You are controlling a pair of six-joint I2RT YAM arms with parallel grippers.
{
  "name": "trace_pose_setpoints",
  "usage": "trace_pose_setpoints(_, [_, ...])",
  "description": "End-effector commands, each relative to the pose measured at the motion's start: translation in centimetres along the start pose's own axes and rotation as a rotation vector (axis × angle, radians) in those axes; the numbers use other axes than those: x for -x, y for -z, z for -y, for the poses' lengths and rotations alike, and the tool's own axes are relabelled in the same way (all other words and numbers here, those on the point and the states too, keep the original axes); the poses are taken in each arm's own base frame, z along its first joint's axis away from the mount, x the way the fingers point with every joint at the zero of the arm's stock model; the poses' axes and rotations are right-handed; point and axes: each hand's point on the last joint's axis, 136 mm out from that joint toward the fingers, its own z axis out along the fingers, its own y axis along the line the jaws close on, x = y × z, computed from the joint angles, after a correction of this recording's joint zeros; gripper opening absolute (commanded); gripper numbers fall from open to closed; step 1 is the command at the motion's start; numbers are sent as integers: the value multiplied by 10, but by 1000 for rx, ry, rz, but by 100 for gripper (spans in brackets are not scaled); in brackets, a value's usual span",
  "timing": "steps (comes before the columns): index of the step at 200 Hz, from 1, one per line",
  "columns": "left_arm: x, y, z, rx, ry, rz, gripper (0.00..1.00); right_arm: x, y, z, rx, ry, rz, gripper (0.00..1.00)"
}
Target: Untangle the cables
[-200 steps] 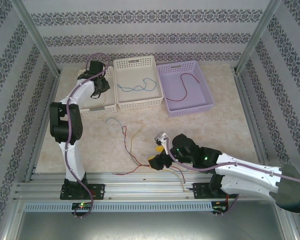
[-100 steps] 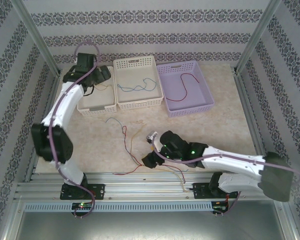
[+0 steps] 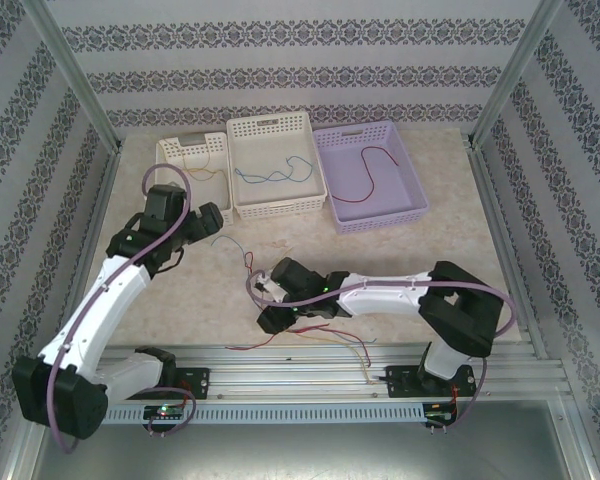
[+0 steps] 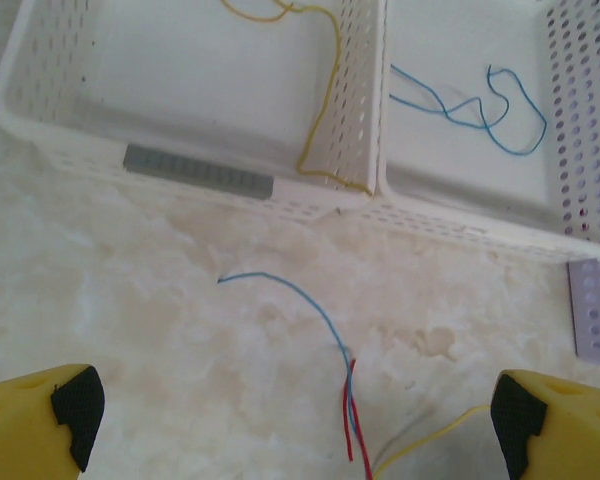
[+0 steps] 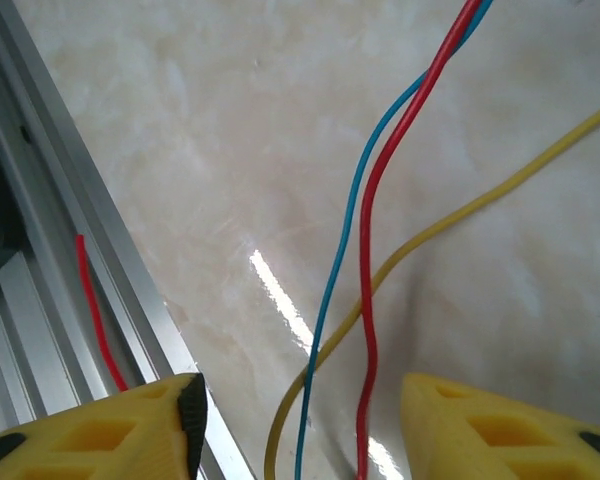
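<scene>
A tangle of thin cables lies on the table in front of the baskets. It holds a blue cable, a red cable and a yellow cable. My left gripper hovers just left of the tangle's far end. It is open and nothing touches its pads. My right gripper is low over the near part of the tangle. It is open, with the blue cable, red cable and yellow cable running between its fingers, unpinched.
Three baskets stand at the back. The left white basket holds a yellow cable, the middle white basket a blue cable, and the purple basket a red cable. A red end lies on the metal rail.
My left arm pulled back from the left basket to high above the table, and its gripper opened. My right gripper slid left over the tangle and its jaws narrowed.
</scene>
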Motion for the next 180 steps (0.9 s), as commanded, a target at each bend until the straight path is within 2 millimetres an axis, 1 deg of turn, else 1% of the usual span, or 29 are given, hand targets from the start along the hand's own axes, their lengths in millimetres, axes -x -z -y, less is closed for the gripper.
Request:
trace_pose_setpoints(1, [-9,9,-6,6,13,11,100,17,-3,-12,28,24,28,51])
trace_pose_setpoints(9, [-14,8,-9,5,18,10,100,19,-5,-13,30,24,34,50])
trace_pose_setpoints(23, [-21,9,-11,-4,20,6,100,19,-9,-13,28,24,26,46])
trace_pose_setpoints(36, [-25,9,-13,7,13,-3,100,16,-13,-10,8,27,11,37])
trace_pose_setpoints(57, [-32,7,-15,17,-1,-16,100,13,-14,-4,-23,24,4,24])
trace_pose_setpoints(63, [-34,7,-16,18,-3,-16,100,13,-14,-3,-28,24,5,21])
trace_pose_setpoints(101, [-41,4,-17,20,-13,-26,100,8,-16,0,-44,15,-11,21])
trace_pose_setpoints(122, [-47,2,-19,28,-21,-34,100,7,-17,6,-76,13,-24,30])
trace_pose_setpoints(132, [-50,1,-20,28,-23,-36,100,6,-17,7,-85,16,-31,30])
trace_pose_setpoints(159, [-55,-1,-21,28,-24,-40,100,6,-19,10,-113,23,-39,20])
trace_pose_setpoints(180, [-60,-3,-21,22,-28,-47,100,6,-20,11,-118,23,-45,5])
